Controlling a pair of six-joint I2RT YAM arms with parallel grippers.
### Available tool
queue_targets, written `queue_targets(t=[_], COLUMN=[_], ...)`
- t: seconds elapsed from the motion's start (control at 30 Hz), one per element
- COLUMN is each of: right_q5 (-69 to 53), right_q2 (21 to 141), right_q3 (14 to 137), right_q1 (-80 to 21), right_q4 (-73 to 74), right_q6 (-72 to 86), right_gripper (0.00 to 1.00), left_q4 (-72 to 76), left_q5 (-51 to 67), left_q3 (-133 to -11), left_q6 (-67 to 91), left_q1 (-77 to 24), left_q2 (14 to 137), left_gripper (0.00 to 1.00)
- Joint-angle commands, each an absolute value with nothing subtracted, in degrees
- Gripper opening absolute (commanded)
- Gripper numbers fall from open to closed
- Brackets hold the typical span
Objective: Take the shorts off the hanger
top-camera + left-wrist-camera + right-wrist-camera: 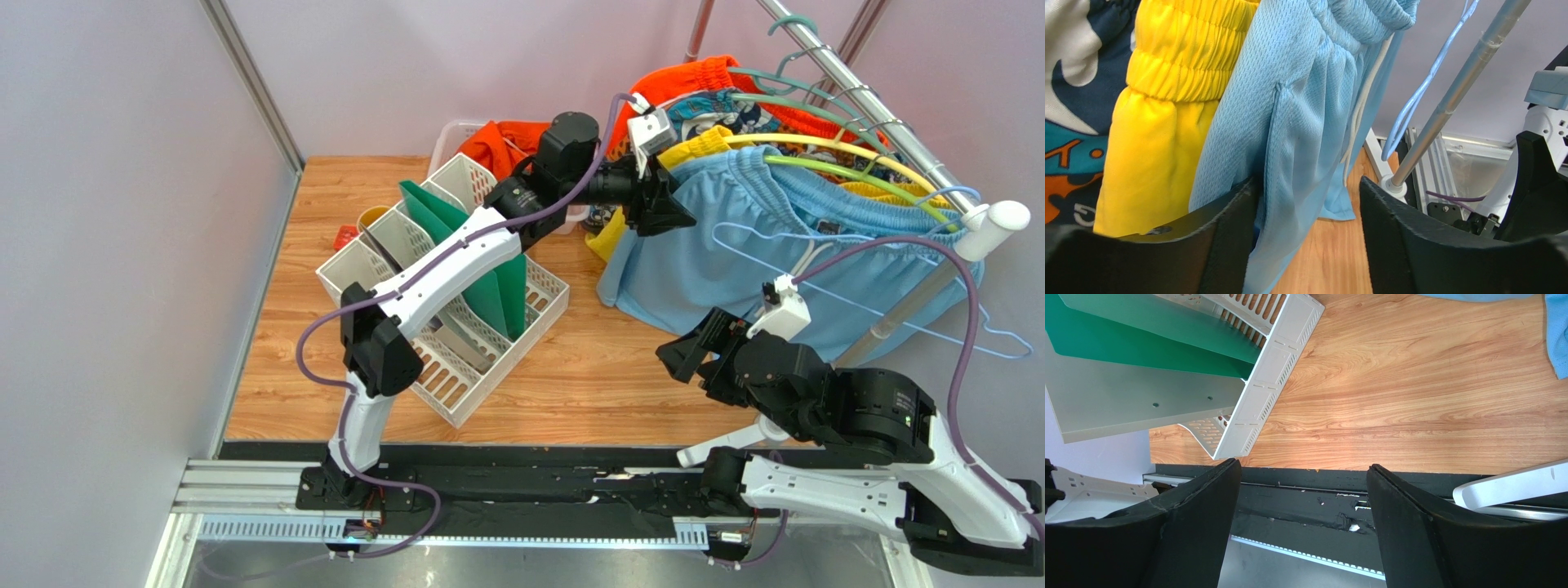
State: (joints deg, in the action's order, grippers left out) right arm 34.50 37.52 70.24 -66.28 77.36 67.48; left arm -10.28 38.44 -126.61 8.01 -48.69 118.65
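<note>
The light blue shorts (736,251) hang from the rail at the right, their hem reaching the table. The bright orange shorts (687,83) hang at the far end of the rail. My left gripper (662,202) is open at the blue shorts' left edge. In the left wrist view its jaws (1309,190) stand apart with a fold of the blue shorts (1290,122) between them, lying against the left finger (1223,233). My right gripper (687,355) is open and empty, well above the table's near edge; it also shows in the right wrist view (1303,471).
Yellow shorts (1168,92) and a patterned pair (1069,92) hang beside the blue ones. An empty light blue hanger (883,312) hangs in front. The rack's pole (1450,104) stands at the right. A white organiser with green dividers (454,288) is at the left. Orange cloth (503,141) lies in a white basket.
</note>
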Motion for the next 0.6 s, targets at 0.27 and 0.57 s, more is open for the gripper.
queue_targets(t=[0.27, 0.57], right_q5=[35.33, 36.03], right_q2=[37.26, 38.67], right_q3=[71.63, 73.39], right_q1=[-66.18, -66.18], right_q4=[82.44, 82.97], right_q6=[68.38, 68.11], right_gripper=[0.79, 0.79], left_q4=[-4.66, -6.94], left_q5=[32.17, 31.99], left_q3=[-125.76, -134.3], left_q6=[0.09, -2.37], left_q1=[-48.87, -48.78], left_q2=[111.09, 118.65], left_gripper=[0.76, 0.81])
